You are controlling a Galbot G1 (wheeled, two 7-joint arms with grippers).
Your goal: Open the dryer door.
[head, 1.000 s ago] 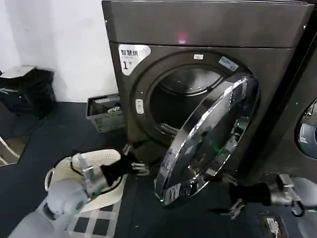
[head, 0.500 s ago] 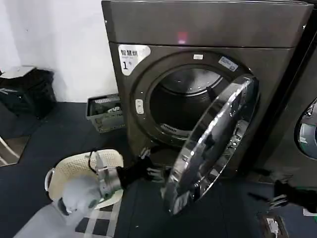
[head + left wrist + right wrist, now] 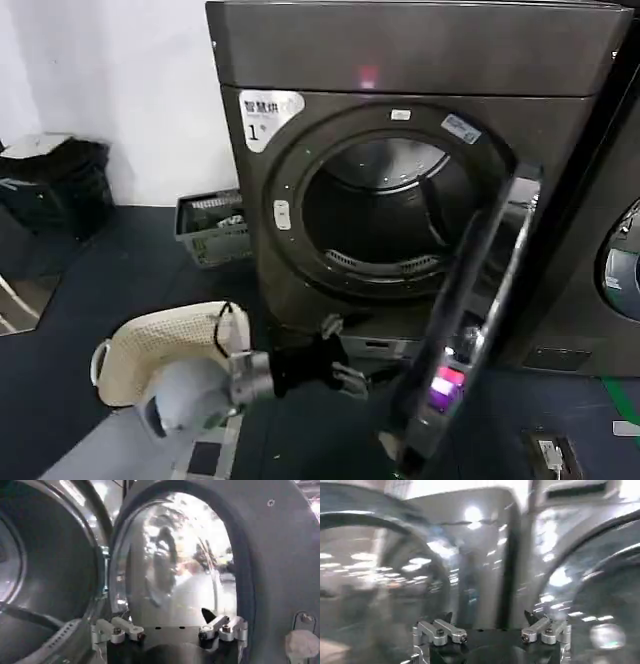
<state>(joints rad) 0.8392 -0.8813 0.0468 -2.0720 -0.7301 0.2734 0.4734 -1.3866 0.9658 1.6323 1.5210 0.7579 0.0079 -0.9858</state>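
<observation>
Dryer door (image 3: 470, 330) swung nearly edge-on at lower right, the dryer (image 3: 400, 190) drum exposed: opening looks essentially done; my left jaws (image 3: 335, 372) released, right jaws (image 3: 490, 630) released too.

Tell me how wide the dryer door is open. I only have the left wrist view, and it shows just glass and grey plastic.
Observer: In the head view the dryer door stands nearly edge-on to the camera, wide open, and the drum of the dryer is fully exposed.
Operator: Where is my left gripper relative to the machine?
Observer: The left gripper is low, below the drum opening, beside the door's inner face.
Operator: And the right one?
Observer: The right wrist view shows the right gripper open, holding nothing.
</observation>
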